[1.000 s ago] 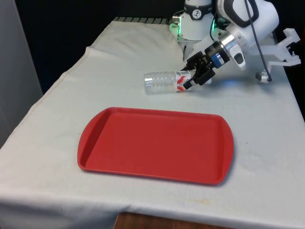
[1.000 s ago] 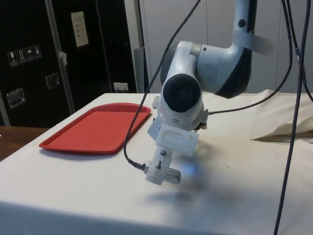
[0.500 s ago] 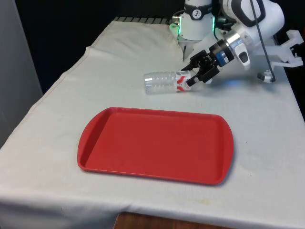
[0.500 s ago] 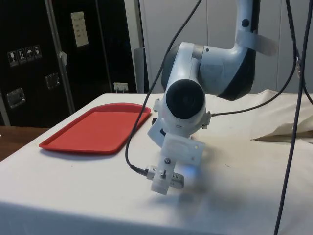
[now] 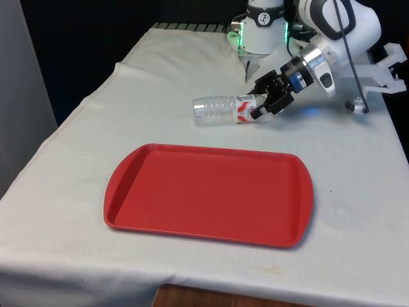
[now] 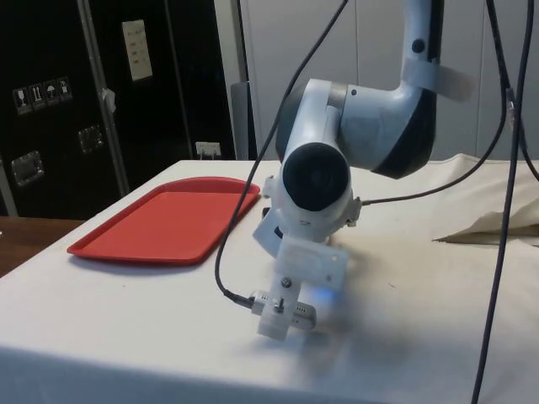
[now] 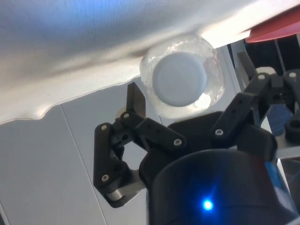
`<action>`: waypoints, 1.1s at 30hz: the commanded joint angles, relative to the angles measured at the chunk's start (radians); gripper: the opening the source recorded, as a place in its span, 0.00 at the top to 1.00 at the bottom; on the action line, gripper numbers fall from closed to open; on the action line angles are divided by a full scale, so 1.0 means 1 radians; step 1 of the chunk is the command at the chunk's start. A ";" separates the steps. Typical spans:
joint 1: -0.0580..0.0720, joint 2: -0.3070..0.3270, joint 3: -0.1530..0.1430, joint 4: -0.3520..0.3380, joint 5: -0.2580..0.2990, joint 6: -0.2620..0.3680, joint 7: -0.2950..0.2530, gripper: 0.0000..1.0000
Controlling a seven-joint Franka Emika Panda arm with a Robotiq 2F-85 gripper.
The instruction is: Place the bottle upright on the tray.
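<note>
Lying bottle, red-white label unreadable.

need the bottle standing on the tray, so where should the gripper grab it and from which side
Probably the cap end. The bottle lies on its side beyond the red tray, its cap pointing to the front view's right, where the gripper sits. Coming in along its axis from that side, fingers straddling the neck, lets the arm swing it upright.

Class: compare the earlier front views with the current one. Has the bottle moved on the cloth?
No. The bottle lies on its side at the same spot beyond the far edge of the red tray, the gripper at its cap end.
</note>
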 commanded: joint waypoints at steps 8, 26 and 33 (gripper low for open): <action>-0.002 0.001 0.000 0.001 -0.001 0.004 0.002 0.00; -0.001 0.004 -0.001 0.005 -0.001 0.001 0.001 0.00; -0.001 0.002 -0.001 0.003 0.000 -0.001 0.000 0.00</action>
